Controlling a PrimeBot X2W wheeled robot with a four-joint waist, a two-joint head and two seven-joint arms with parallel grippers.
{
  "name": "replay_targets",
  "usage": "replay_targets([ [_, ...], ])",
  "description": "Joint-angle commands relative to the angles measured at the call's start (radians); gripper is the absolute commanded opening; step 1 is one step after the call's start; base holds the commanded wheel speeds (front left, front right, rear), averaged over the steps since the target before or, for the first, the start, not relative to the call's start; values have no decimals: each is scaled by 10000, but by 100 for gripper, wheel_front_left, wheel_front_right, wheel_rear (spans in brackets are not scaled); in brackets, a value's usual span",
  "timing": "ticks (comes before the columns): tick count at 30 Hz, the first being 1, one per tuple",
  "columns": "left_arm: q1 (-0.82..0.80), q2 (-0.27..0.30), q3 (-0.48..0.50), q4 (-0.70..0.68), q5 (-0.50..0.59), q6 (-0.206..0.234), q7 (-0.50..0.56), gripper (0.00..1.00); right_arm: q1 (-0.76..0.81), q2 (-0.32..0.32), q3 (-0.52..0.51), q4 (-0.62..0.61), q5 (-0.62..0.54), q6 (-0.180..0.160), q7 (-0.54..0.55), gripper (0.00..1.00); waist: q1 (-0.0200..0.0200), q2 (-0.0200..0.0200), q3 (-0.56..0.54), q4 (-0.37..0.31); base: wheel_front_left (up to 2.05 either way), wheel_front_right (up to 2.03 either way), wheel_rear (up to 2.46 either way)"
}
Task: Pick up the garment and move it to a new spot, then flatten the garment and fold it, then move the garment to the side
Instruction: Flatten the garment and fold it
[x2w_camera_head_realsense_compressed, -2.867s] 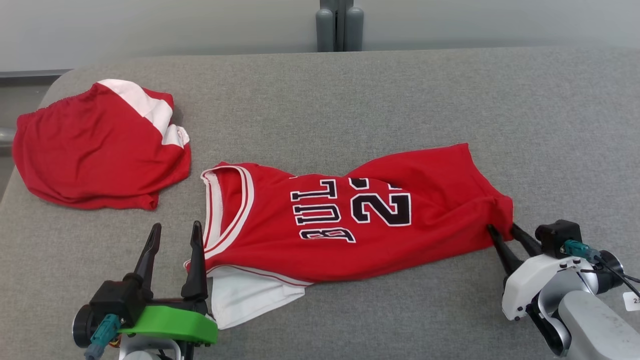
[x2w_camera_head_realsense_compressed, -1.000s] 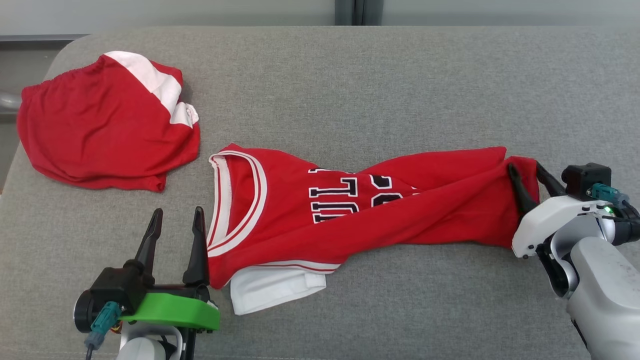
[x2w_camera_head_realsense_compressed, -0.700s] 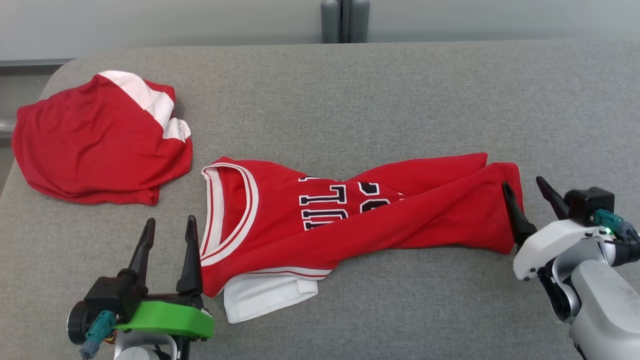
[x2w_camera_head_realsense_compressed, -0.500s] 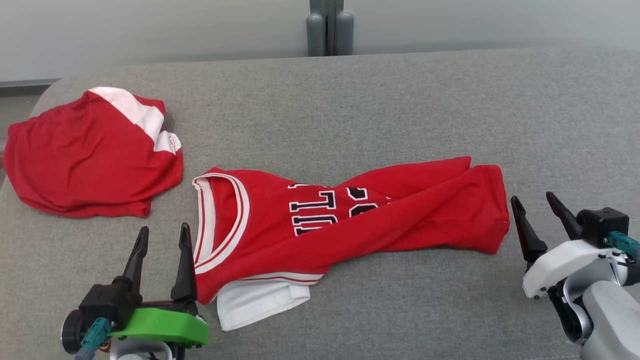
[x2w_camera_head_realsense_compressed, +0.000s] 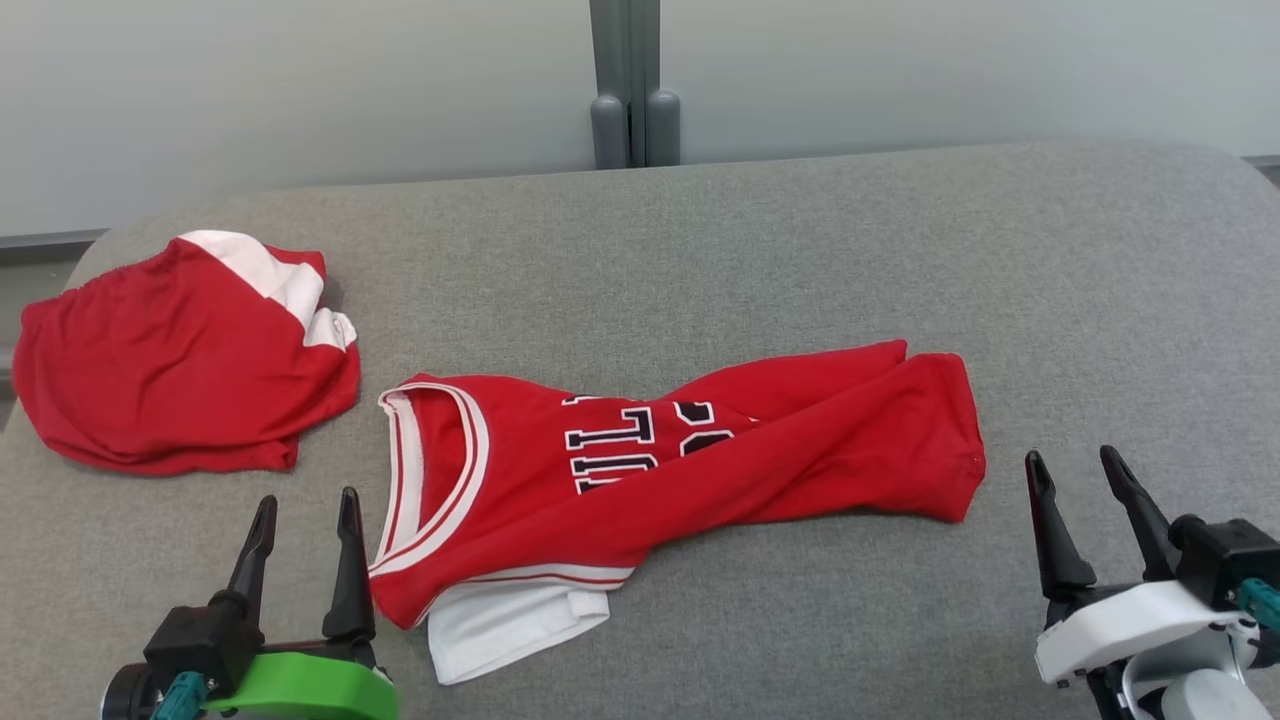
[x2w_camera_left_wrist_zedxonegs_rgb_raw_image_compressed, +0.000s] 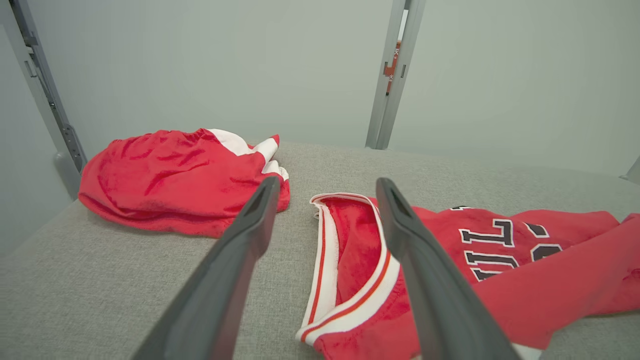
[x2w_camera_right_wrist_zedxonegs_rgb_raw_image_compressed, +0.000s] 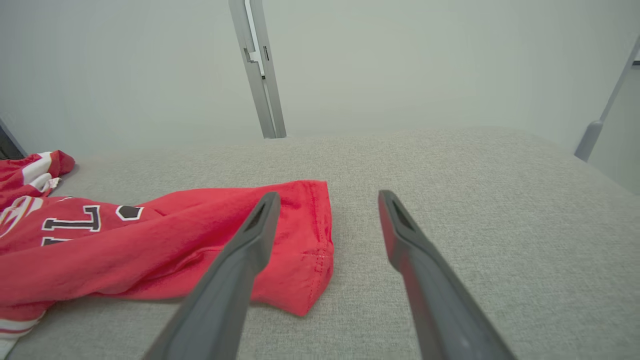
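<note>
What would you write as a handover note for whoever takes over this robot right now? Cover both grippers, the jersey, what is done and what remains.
Left gripper: open, empty, beside the jersey's neckline.
Right gripper: open, empty, just off the hem end, not touching it.
Jersey: lying unheld on the grey cushion, neckline to the left and hem to the right. It is rumpled, its near edge lapped over part of the lettering, with a white part poking out near the left gripper. A second red garment sits at the far left.
Done: jersey is set down.
Left: flatten it, fold it, move it aside.
</note>
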Motion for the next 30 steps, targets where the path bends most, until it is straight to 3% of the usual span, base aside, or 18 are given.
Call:
replay_targets([
  [1,152,26,101,35,219,-31,-4,100,239,160,-113,-221,-149,-9,-29,100,0,0,-163,51,0,0,0],
  [13,324,119,439,295,915,194,-4,100,1034,962,-463,-1042,-997,-9,-30,100,0,0,-550,266,0,0,0],
  [30,283,157,416,570,1082,282,-4,100,1197,1159,-372,-1389,-1346,-10,118,100,0,0,-630,417,0,0,0],
])
